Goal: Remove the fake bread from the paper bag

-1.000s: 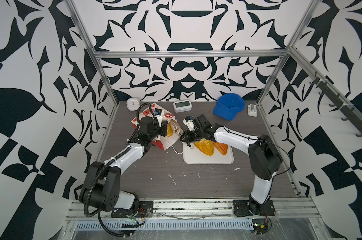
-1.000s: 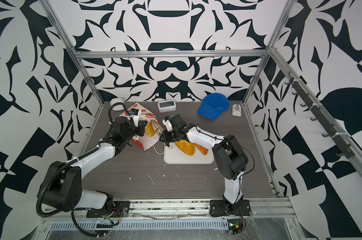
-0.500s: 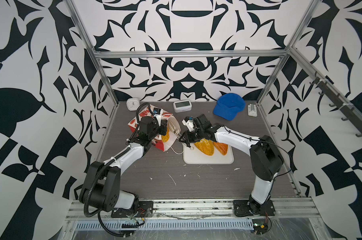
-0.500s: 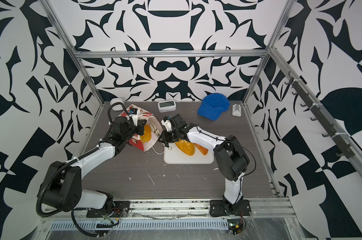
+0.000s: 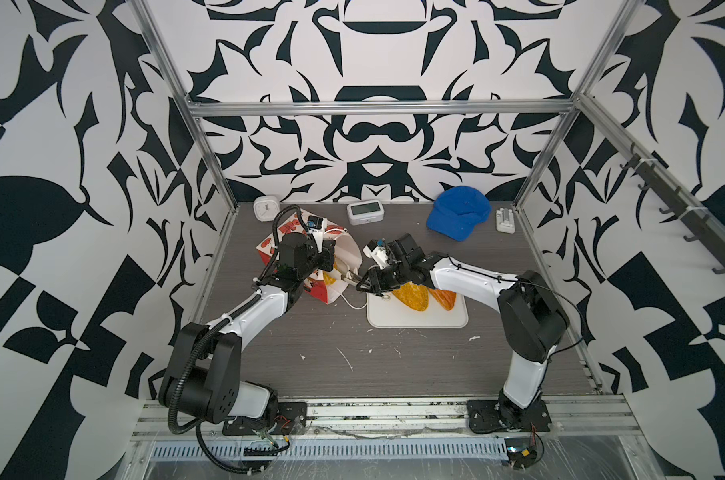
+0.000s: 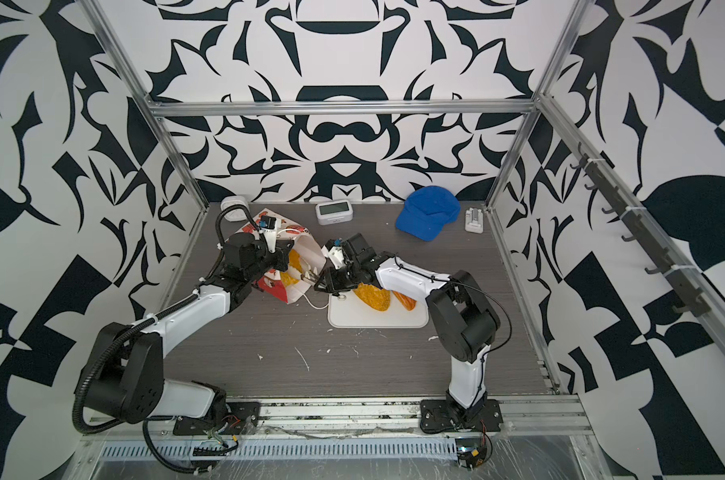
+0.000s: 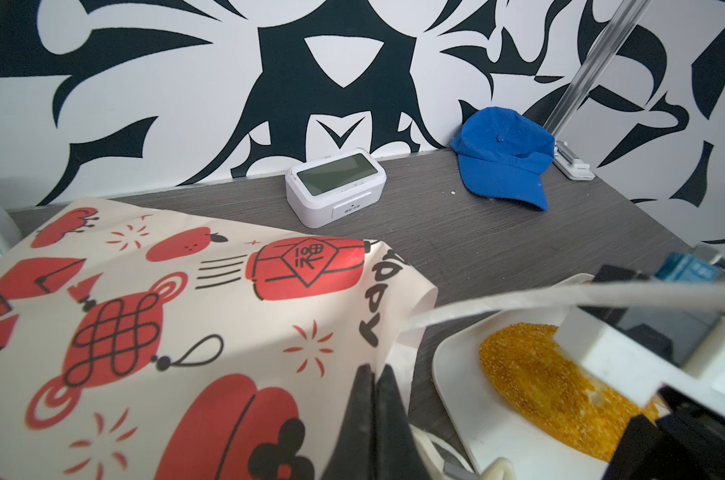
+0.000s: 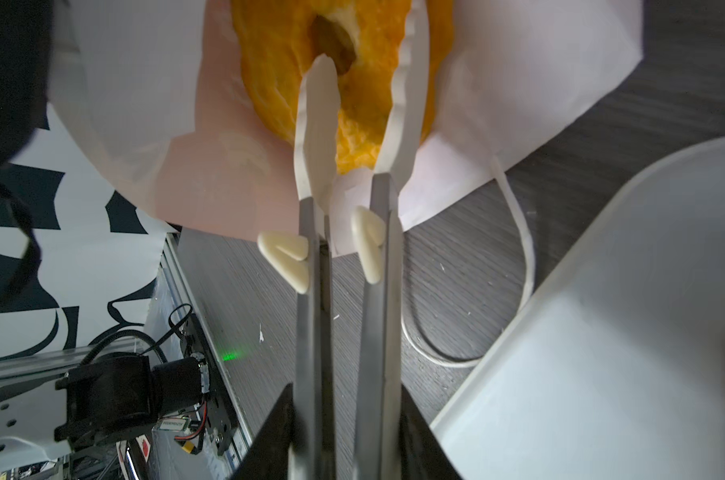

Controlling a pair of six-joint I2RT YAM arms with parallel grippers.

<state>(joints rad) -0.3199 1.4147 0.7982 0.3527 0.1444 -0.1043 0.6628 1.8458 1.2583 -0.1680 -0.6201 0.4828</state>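
Left arm [image 5: 261,307] reaches forward, left hand [image 7: 372,386] clamped on the paper bag [image 7: 186,311] rim; right arm [image 5: 468,282] stretches across, right hand [image 8: 348,403] clamping tongs [image 8: 310,311] astride the ring-shaped fake bread [image 8: 277,62].

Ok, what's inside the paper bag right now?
A golden ring pastry, with the tongs straddling its near side. Whatever lies deeper in the paper bag is hidden.

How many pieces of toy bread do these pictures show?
3. A sesame loaf and an orange wedge lie on the white tray; a ring sits in the bag. More may hide inside.
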